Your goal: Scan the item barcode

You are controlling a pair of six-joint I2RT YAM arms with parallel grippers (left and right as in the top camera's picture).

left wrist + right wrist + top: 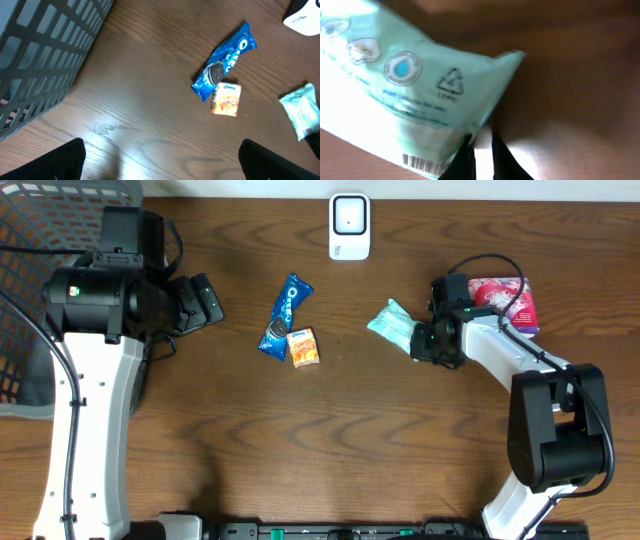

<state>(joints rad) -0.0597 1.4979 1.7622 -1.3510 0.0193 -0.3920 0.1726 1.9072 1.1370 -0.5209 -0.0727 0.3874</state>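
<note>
**Ana:** What is hard to see?

**Ben:** The red pack [508, 300], at 3 o'clock on the table [330, 440], is partly under the right arm [500, 350] and its cable. The basket [40, 230] at 10 o'clock is cut off by the picture edge. Up close, the green pack [410, 95] is blurry. Its small words cannot be read, and its 9 o'clock end runs out of the picture.

**Ana:** Where is the green pack?

**Ben:** From above, it is at 3 o'clock from the blue cookie pack [286, 316] and at 5 o'clock from the white scanner [349, 225]. It is light green with a blue drop and a recycle sign. The barcode [422, 162] is at its 6 o'clock edge, partly cut off.

**Ana:** Does the right gripper [482, 157] hold it?

**Ben:** It sits right at the pack's edge. Its fingers [465, 159] are close together, with only a thin gap. I cannot tell if they pinch the pack.

**Ana:** And the left gripper [160, 160]?

**Ben:** It is spread wide near the basket, with only bare wood between its fingers.

**Ana:** Where is there room?

**Ben:** Bare wood shows between the green pack and the scanner. A big bare stretch runs toward 6 o'clock. The orange packet [304, 347] lies just beside the cookie pack.
</note>
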